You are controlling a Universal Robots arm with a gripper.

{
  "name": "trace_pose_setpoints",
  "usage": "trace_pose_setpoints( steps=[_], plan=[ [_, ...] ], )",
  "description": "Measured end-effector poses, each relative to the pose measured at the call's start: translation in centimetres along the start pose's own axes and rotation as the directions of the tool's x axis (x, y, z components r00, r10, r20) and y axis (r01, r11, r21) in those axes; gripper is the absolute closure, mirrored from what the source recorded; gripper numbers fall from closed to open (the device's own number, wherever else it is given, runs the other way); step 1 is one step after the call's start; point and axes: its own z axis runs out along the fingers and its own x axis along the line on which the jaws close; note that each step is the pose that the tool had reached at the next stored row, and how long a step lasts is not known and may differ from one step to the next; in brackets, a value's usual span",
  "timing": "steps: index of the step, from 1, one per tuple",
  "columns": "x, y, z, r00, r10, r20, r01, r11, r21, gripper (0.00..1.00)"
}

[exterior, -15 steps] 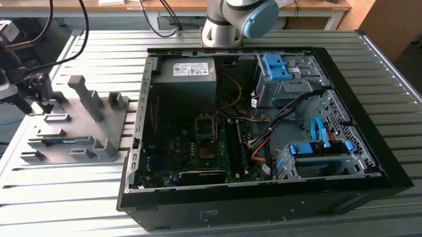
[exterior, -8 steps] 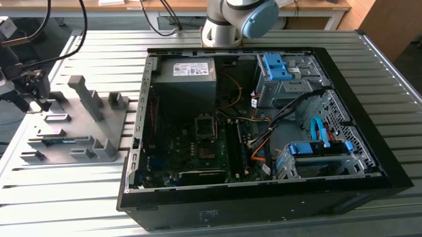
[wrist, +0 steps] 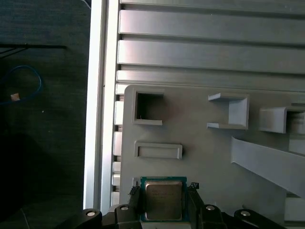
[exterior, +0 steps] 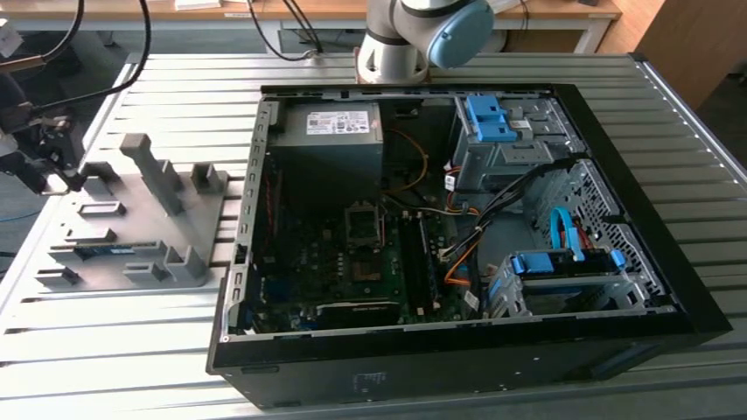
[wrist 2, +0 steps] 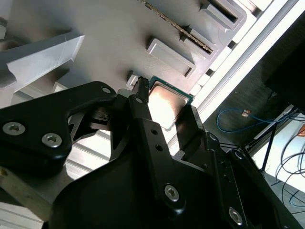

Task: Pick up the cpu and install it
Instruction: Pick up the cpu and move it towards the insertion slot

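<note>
Apparently the work stands at the picking step. The jaws are closed on the cpu (wrist: pixel 161 202): in both wrist views one black finger (wrist: pixel 135 199) presses on each of two opposite edges, and the chip lies flat between them with its shiny metal lid up. Gripping by the edges seems sensible to me, because the lid and the contacts underneath are not touched and the chip keeps level.

The cpu is held in the air near the edge of a grey plastic tray (wrist: pixel 214 157), between the jaws, and it is already lifted out of its seat. This tray has shaped pockets, such as the square pocket (wrist: pixel 147 107) just beyond the jaws. I judge that they keep every part in a known place, so the jaws can find it. The tray rests on a ribbed metal desk (wrist: pixel 214 52).

The open computer (exterior: pixel 467 219) lies on the same desk, well apart from the jaws, with its side removed so the socket (exterior: pixel 363 224) can be reached from above.
</note>
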Motion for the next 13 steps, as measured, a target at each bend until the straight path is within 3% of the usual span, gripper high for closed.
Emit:
trace_pose_setpoints(
  steps=[13],
  plan=[
    [-0.03,-0.02,-1.62,1.0,0.0,0.0001,0.0,1.0,0.0,0.53]
  ],
)
